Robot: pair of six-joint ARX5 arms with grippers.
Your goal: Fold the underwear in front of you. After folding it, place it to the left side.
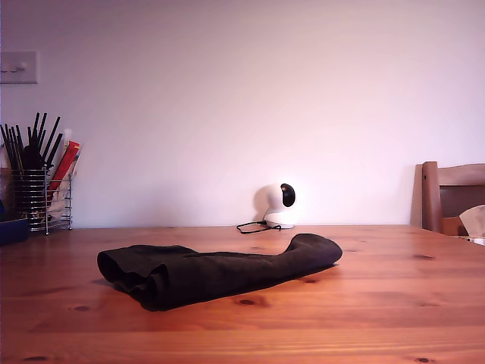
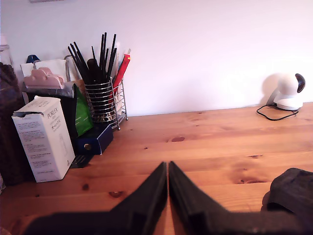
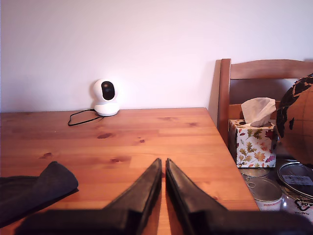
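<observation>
On table (image 1: 394, 303), underwear (image 1: 216, 271) rumpled; exterior view lacks both claws; wrist views: first claw (image 2: 167, 166), second claw (image 3: 163, 163) closed, empty.

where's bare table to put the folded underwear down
Bare wood lies between the underwear and the wire utensil holder on the exterior view's left, and along the table's near edge. That far-left corner is crowded with boxes. A white camera sits behind the garment.
</observation>
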